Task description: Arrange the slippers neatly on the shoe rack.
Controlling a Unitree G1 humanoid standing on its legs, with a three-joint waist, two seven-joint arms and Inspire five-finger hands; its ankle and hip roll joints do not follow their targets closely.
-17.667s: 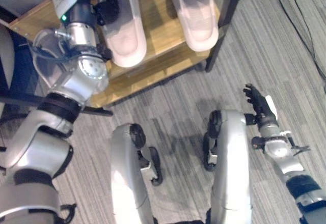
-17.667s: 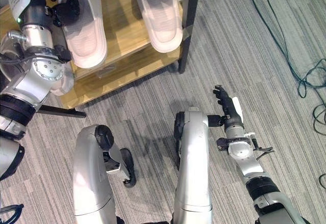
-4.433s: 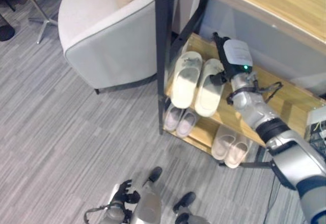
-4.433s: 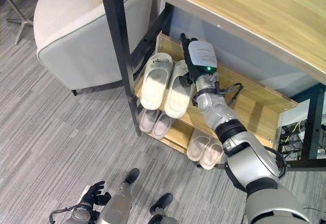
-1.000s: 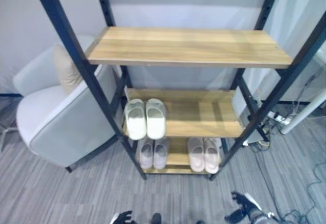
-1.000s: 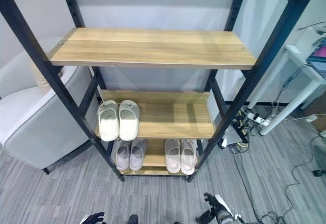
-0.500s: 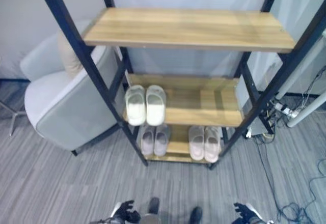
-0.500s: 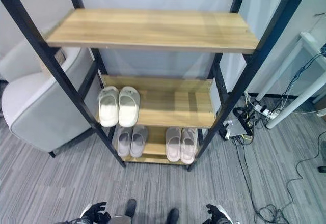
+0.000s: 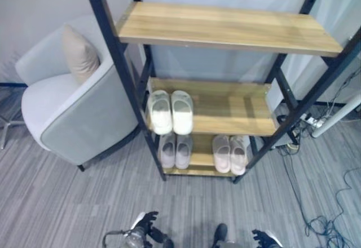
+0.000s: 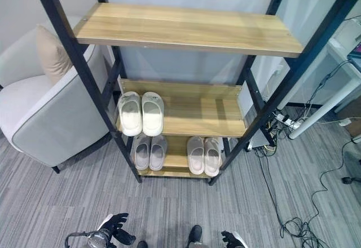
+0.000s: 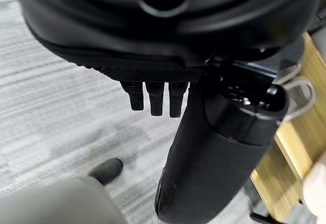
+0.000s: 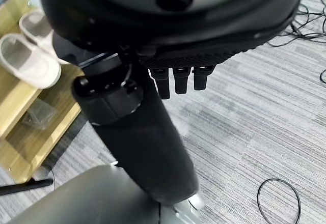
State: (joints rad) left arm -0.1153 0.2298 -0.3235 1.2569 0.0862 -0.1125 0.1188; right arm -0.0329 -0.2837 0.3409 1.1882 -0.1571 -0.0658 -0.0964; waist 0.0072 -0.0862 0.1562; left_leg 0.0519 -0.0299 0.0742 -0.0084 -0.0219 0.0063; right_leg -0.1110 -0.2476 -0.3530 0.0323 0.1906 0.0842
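A rounded grey upholstered armchair (image 9: 67, 113) with a tan cushion (image 9: 80, 56) stands on striped grey carpet (image 10: 169, 214) at the left. Beside it rises the shoe rack (image 10: 186, 31): thin black metal posts carrying flat, pale wood-grain shelves. A cream pair of slippers (image 10: 141, 113), smooth and rounded, lies side by side at the left end of the middle shelf. Below sit a grey pair (image 10: 149, 151) and a pinkish pair (image 10: 203, 155). The left hand (image 10: 114, 224) hangs low above the carpet, fingers loosely apart, holding nothing. The right hand (image 10: 230, 239) also hangs low, fingers relaxed and empty.
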